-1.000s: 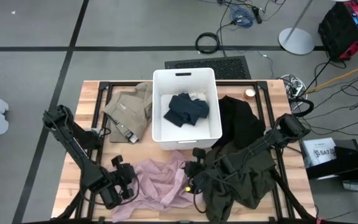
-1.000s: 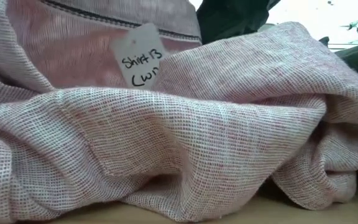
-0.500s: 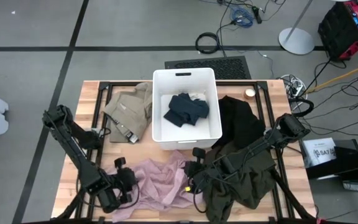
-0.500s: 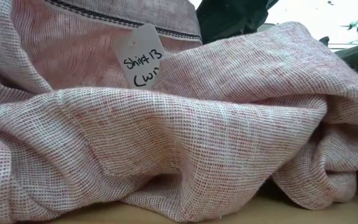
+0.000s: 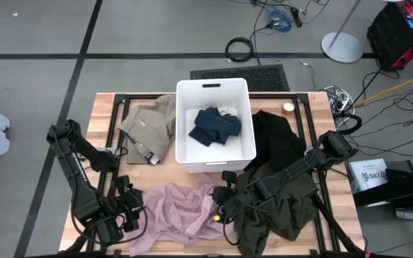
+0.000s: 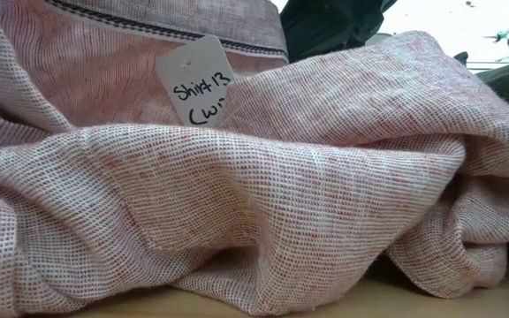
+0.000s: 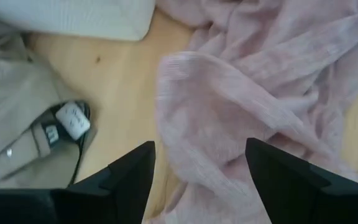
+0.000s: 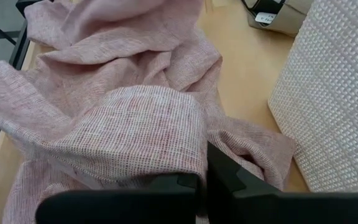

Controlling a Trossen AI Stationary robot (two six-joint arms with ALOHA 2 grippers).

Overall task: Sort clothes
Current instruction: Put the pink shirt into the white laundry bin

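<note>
The pale pink shirt [image 5: 181, 211] lies crumpled on the bench's near edge between both arms; left gripper [image 5: 126, 215], jaws spread, sits at its left end, right gripper [image 5: 219, 208] pinching its right edge

bare wood [image 5: 110, 183] (left), bin [image 5: 215, 161] blocking centre
</note>
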